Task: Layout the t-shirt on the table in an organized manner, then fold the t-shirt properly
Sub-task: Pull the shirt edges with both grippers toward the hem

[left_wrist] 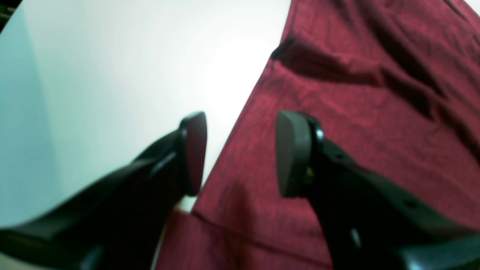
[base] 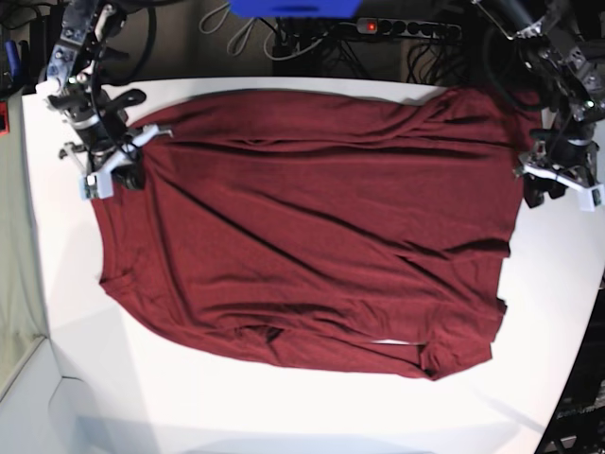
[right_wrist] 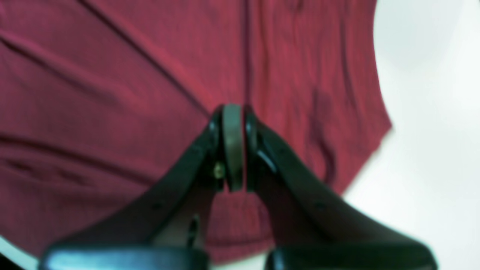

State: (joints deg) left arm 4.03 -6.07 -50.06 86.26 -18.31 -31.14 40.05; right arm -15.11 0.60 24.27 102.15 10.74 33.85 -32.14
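Observation:
The dark maroon t-shirt point(base: 312, 236) lies spread across the white table point(base: 284, 407), with creases and a folded-over lower edge. My left gripper point(left_wrist: 242, 153) is open and holds nothing. The t-shirt's point(left_wrist: 375, 112) side edge runs between its fingers, one over bare table point(left_wrist: 112, 75), the other over cloth. In the base view this left gripper point(base: 544, 189) hangs at the shirt's right edge. My right gripper point(right_wrist: 232, 146) is shut, pads together, well above the t-shirt point(right_wrist: 112, 93), and creases run toward its tip. No cloth shows between the pads. In the base view the right gripper point(base: 128, 177) sits at the shirt's upper left edge.
A power strip and cables point(base: 406, 28) and a blue object point(base: 293, 8) lie beyond the table's far edge. The table's dark edge point(base: 577, 407) cuts across the lower right. White tabletop point(right_wrist: 431, 150) shows past the shirt's hem in the right wrist view.

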